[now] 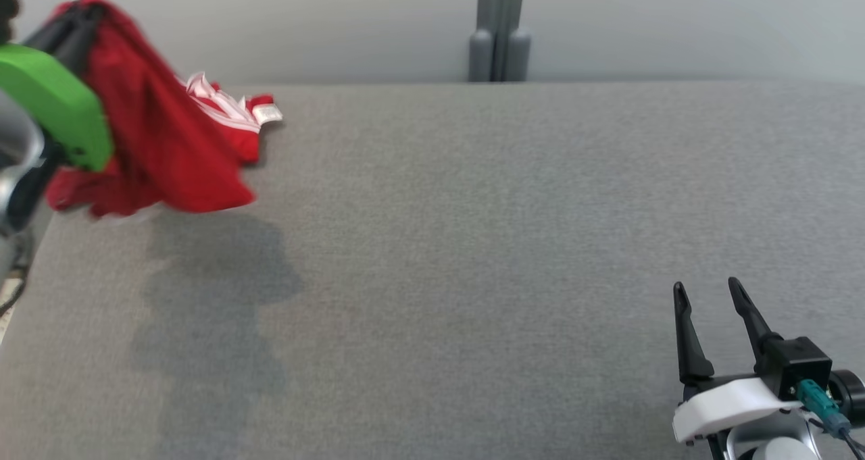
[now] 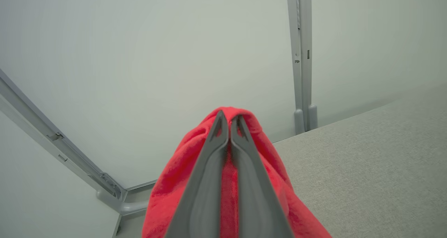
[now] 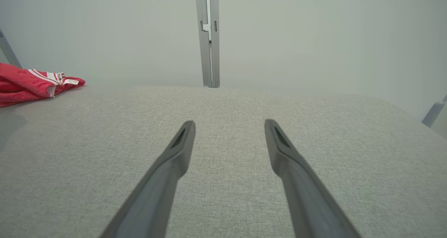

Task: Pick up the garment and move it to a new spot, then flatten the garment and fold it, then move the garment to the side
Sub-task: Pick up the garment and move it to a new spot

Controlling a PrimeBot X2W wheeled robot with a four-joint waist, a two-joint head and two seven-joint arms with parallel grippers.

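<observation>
Up by the table (image 1: 473,257) edge, left claw (image 2: 228,121) pinches garment (image 1: 169,149); right claw (image 1: 707,286) gapes wide.

Print on the garment (image 1: 169,149) tag (image 1: 269,113) is unreadable.

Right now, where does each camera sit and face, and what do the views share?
Head view: on the robot's head, looking forward and down at the grey table; right gripper open lower right, left arm's green cover upper left by the hanging red garment.
Left wrist view: along the left gripper, shut on the garment, toward the wall.
Right wrist view: low over the table, along the open right gripper toward the grey post.
Shared: all three show garment, table and post.
</observation>
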